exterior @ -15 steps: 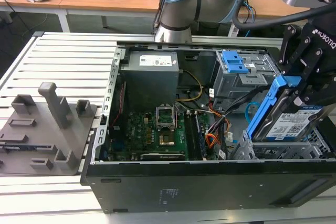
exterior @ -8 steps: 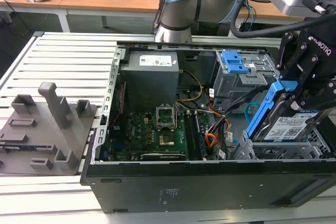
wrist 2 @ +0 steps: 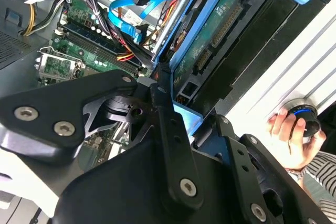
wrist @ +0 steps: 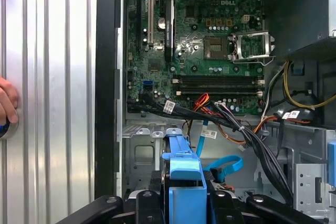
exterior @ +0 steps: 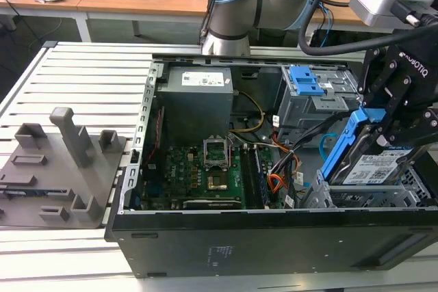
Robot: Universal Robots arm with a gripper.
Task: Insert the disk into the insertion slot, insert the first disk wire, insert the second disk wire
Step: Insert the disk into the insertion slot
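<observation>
My gripper (exterior: 384, 131) is shut on the disk (exterior: 375, 163), a silver drive with a white label in a bright blue carrier (wrist: 184, 174). The disk hangs tilted, its lower end just above the insertion slot (exterior: 356, 197), the low grey cage at the near corner of the case on the exterior view's right. The second wrist view shows the disk's green underside (wrist 2: 212, 38) between the black fingers (wrist 2: 168, 129). The first disk wire (wrist: 202, 101), red, orange and black, lies loose by the motherboard. The second disk wire (wrist: 224, 163), a light-blue loop, hangs beside the cage.
The open black computer case (exterior: 226, 241) lies on a slatted metal table (exterior: 82, 80). A taller grey cage with a blue latch (exterior: 304, 81) stands behind the slot. A person's hand (wrist 2: 289, 135) rests on a knob on the table. A grey fixture plate (exterior: 58, 169) sits at the exterior view's left.
</observation>
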